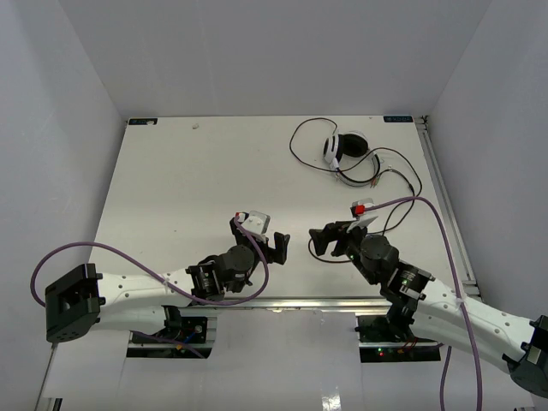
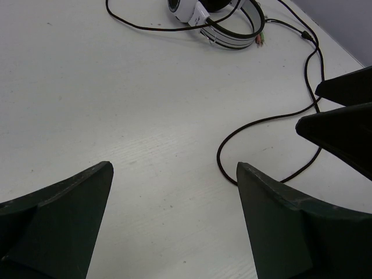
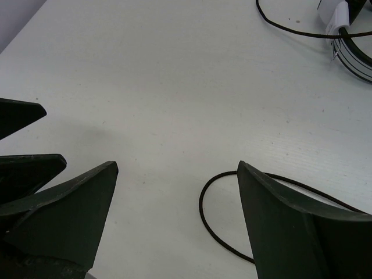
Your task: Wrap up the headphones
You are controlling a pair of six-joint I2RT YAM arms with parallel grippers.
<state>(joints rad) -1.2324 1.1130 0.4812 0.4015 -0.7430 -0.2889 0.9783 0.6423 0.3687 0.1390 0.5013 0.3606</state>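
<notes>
The white over-ear headphones [image 1: 347,154] lie on the white table [image 1: 171,188] toward its far right part, well apart from both hands. Their black ear cushions and thin headband rest on the surface. The thin black cord [image 1: 301,141] loops out to the left of them and trails back toward the arms on the right. In the left wrist view the headphones [image 2: 215,17] sit at the top edge. Beside the headband are what look like small coloured plug tips [image 2: 260,39], though they are too small to be sure of.

The left hand [image 1: 257,237] hovers well above the near middle of the table, its fingers spread wide with nothing between them but bare table. The right hand [image 1: 336,233] faces it from just beside, fingers likewise parted and holding nothing. A curve of the cord [image 3: 203,209] lies on the table under the right hand's gap. A thick purple cable [image 1: 428,214] arches over the right arm.
</notes>
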